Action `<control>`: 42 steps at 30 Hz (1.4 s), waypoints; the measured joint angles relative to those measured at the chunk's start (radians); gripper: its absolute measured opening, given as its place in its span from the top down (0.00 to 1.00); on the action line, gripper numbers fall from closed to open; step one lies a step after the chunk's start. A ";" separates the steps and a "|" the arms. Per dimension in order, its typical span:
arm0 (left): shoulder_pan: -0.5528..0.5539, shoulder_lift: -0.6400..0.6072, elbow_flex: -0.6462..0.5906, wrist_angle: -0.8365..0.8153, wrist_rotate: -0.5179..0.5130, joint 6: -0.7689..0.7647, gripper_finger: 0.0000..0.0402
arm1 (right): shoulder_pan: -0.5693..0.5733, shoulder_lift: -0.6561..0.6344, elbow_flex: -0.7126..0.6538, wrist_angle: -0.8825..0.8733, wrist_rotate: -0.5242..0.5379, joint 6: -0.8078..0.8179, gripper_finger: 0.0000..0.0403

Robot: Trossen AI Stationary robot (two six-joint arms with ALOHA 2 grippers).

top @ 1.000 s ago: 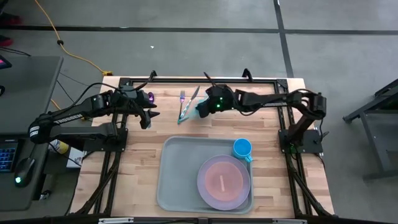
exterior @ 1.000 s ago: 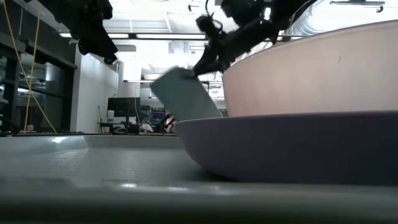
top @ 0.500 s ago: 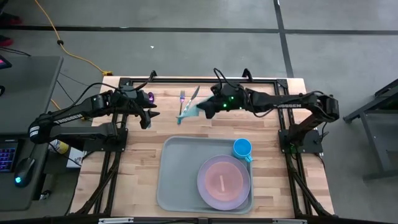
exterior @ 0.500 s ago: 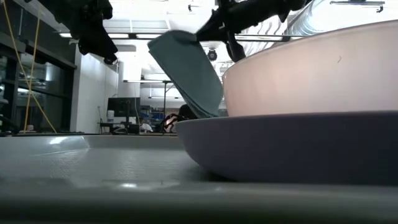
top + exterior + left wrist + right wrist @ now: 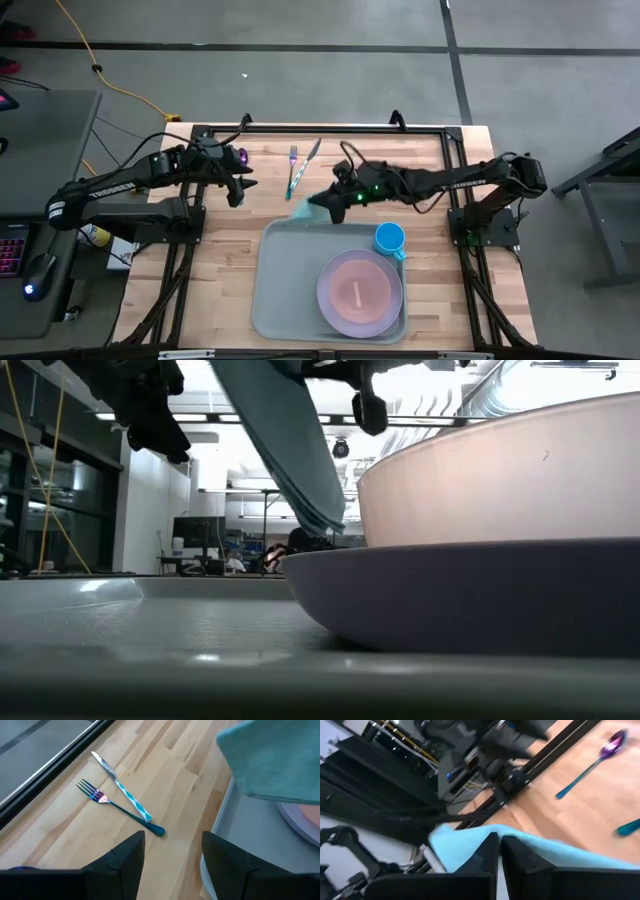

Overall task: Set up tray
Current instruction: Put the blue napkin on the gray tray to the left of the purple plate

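Wooden table (image 5: 220, 260) bears the tray (image 5: 285, 290); right jaws clench a napkin (image 5: 303, 209), left jaws released, no writing legible.

Matt plastic tray (image 5: 290, 280), wooden table (image 5: 220, 260)

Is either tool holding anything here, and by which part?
The right tool is shut on the teal napkin, pinching it at one edge so it hangs over the tray's far rim. The left tool is open and holds nothing.
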 joint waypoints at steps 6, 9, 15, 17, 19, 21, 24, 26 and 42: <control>0.000 0.044 0.000 0.017 -0.003 0.000 0.43 | 0.112 0.016 0.000 0.027 0.147 0.042 1.00; 0.000 0.068 0.000 0.035 -0.003 0.001 0.43 | 0.162 0.031 0.000 0.043 0.235 0.077 1.00; 0.000 0.094 0.000 0.045 0.005 0.035 0.43 | 0.229 0.105 0.014 0.116 0.349 0.149 1.00; 0.000 0.092 0.000 0.044 0.014 0.060 0.43 | 0.238 0.154 0.076 0.103 0.356 0.148 1.00; 0.000 0.084 0.000 0.045 0.026 0.076 0.43 | 0.243 0.217 0.167 0.063 0.347 0.142 1.00; 0.000 0.071 0.000 0.045 0.039 0.085 0.43 | 0.243 0.295 0.282 0.003 0.332 0.120 1.00; 0.000 0.054 0.001 0.032 0.067 0.098 0.43 | 0.243 0.412 0.458 -0.139 0.319 0.096 1.00; 0.000 0.037 0.001 0.011 0.087 0.100 0.43 | 0.244 0.471 0.551 -0.217 0.329 0.087 1.00; 0.000 -0.167 0.001 -0.107 0.092 0.106 0.43 | 0.314 0.647 0.651 -0.381 0.385 0.296 1.00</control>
